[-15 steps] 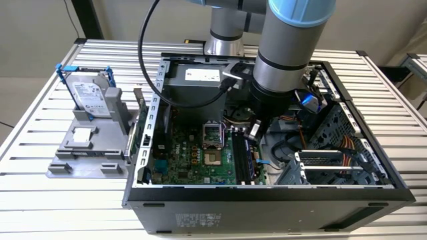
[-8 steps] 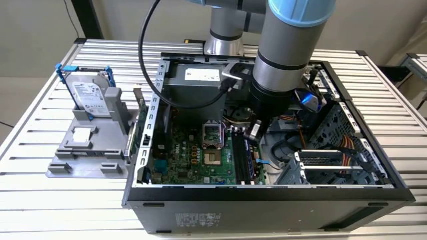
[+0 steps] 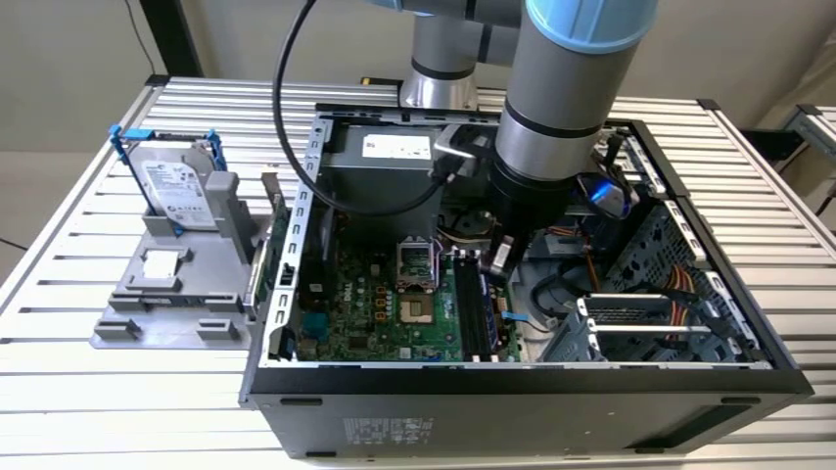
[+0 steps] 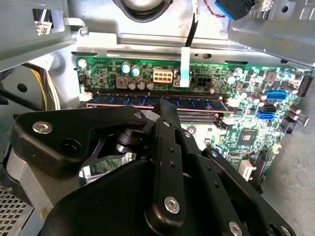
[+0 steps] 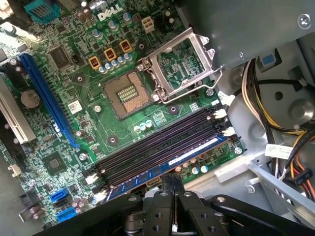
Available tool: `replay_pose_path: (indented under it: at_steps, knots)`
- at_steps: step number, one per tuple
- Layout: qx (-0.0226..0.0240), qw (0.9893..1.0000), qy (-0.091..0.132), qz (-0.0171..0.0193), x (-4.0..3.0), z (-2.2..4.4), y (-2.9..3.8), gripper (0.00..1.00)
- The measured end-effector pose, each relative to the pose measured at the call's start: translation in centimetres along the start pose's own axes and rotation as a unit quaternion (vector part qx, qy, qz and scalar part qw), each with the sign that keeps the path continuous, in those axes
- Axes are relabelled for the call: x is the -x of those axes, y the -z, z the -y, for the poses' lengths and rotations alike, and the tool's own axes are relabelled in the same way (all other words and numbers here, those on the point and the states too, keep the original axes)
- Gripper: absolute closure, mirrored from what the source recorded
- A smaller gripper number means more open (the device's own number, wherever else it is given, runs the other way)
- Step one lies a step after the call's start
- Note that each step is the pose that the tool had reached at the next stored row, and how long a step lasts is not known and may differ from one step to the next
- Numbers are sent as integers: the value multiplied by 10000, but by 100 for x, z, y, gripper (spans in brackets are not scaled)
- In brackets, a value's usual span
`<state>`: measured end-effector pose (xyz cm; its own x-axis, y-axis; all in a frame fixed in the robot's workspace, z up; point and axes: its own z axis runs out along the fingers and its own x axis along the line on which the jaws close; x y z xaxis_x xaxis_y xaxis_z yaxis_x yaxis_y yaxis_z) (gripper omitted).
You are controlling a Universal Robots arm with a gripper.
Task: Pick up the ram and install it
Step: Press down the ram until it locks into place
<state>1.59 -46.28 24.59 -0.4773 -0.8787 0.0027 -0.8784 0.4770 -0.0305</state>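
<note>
just beyond the jaws (image 5: pixel 167 184), the ram (image 5: pixel 170 162) sits slotted; jaw state unclear.

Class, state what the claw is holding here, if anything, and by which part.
It cannot be told. The claw sits right at the ram, which lies along the motherboard's outermost slot.

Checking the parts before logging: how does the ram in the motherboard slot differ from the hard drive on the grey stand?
The ram is a thin, narrow blue-green stick; the hard drive is a silver box framed by blue handles. The ram lies edge-down in a slot inside the computer case, just below the end effector; the hard drive stands tilted on the grey stand outside the case, at the exterior view's left. Both carry a pale label.
</note>
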Motion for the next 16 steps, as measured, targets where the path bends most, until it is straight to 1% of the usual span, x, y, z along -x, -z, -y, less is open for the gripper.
replay_pose_path:
  at_steps: [3,6,11,13,16]
  knots:
    - [0,10000,76,2,0,0,0,100]
    - [0,9998,211,7,0,-1,0,100]
    - [-1,9990,442,13,2,-1,-1,100]
    - [6,9987,513,21,1,-2,-1,100]
    - [32,9981,605,56,1,-1,-5,100]
